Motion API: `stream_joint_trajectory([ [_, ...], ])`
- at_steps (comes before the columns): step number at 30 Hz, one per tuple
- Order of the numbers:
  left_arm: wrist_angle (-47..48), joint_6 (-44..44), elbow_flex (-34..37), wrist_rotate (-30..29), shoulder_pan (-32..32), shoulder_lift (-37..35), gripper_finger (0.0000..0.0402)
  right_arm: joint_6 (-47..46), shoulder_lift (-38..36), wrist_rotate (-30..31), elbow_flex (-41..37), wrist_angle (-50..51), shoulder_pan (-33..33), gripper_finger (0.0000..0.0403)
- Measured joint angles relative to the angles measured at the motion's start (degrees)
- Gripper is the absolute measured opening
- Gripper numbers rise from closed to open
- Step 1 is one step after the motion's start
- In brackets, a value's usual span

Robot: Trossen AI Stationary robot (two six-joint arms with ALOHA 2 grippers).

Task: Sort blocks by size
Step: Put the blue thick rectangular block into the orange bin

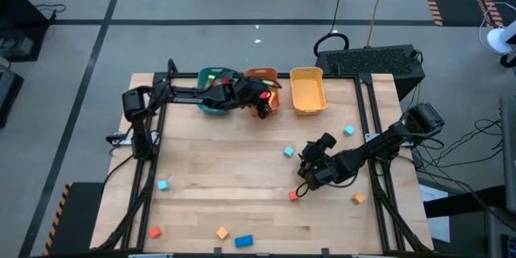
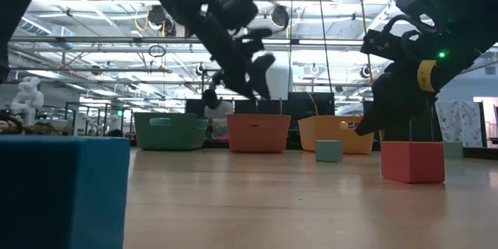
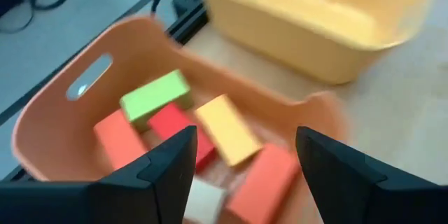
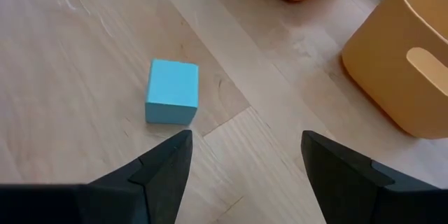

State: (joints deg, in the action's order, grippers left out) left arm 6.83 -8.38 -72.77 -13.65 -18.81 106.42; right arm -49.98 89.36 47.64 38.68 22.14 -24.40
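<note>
My left gripper (image 3: 245, 138) (image 1: 263, 105) hangs open above the orange bin (image 3: 56, 122) (image 1: 261, 74), with nothing between its fingers. Inside the bin lie several bar blocks: a green one (image 3: 155, 96), a red one (image 3: 172, 122), a yellow-orange one (image 3: 225, 127) and orange-red ones (image 3: 262, 178). My right gripper (image 4: 245, 147) (image 1: 306, 168) is open and low over the table's right middle, pointing at a light blue cube (image 4: 172, 91) (image 1: 288, 152) that rests flat on the wood just ahead of its fingertips. Other blocks lie scattered on the table.
A teal bin (image 1: 211, 89) and a yellow bin (image 1: 308, 90) flank the orange one along the far edge. Loose blocks: light blue cubes (image 1: 348, 131) (image 1: 163, 185), a red cube (image 1: 293, 196), an orange one (image 1: 358, 198), and red (image 1: 154, 231), orange (image 1: 222, 231) and blue (image 1: 243, 241) ones near the front edge.
</note>
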Motion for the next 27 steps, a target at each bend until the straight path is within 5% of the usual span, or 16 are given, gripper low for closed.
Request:
stream_joint_trajectory([
  [14,-0.37,0.93,1.91,-5.12,15.21,-3.4,0.0244,-0.65,0.0,-4.41,0.0,0.77,-0.02,0.0256],
  [27,3.12,-3.3,2.82,-9.49,22.28,-3.27,0.0244,-0.16,0.02,-4.25,-0.01,-1.43,-0.02,0.0256],
])
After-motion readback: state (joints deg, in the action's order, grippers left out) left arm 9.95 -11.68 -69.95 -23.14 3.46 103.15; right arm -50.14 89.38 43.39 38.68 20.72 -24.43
